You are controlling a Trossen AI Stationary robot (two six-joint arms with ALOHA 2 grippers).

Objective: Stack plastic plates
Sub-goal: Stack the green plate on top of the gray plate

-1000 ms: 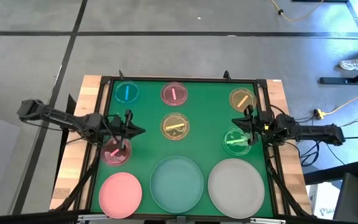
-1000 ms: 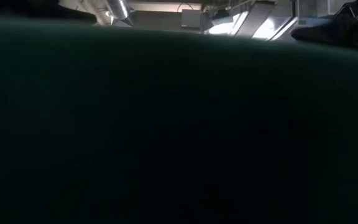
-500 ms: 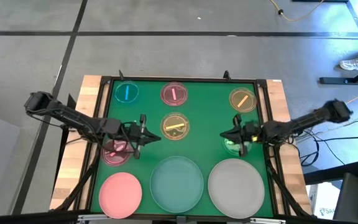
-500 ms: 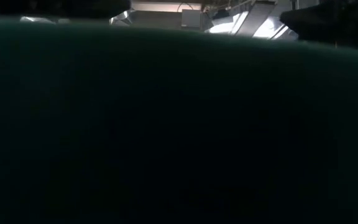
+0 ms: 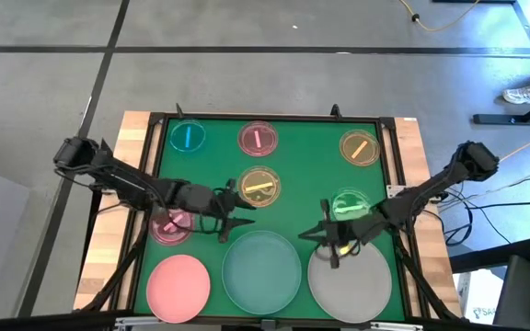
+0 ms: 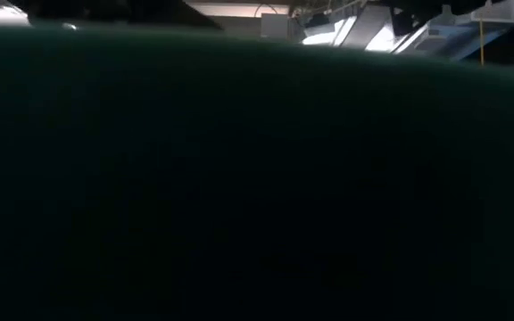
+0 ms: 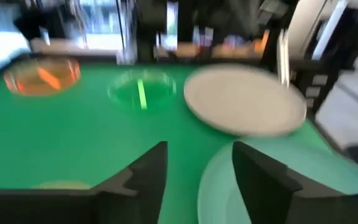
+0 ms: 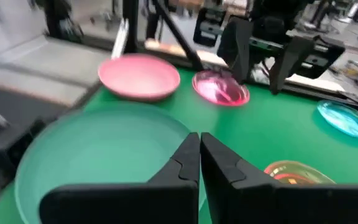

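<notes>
Three large plates line the counter's (image 5: 274, 170) near edge: pink (image 5: 178, 283), teal (image 5: 262, 269), grey-white (image 5: 350, 276). Six small translucent ones lie behind them. The left hand (image 5: 237, 221) hovers fingers apart beside the teal plate; the right hand (image 5: 325, 241), fingers together, between teal and grey-white.

A grey concrete floor (image 5: 274, 74) crossed by dark seams is seen around the wood-edged worktop (image 5: 134, 138) — a yellow cable (image 5: 513, 152) and a shoe (image 5: 523, 95) are found at the right.

Bright overhead, dark low view, blurred wrists.
</notes>
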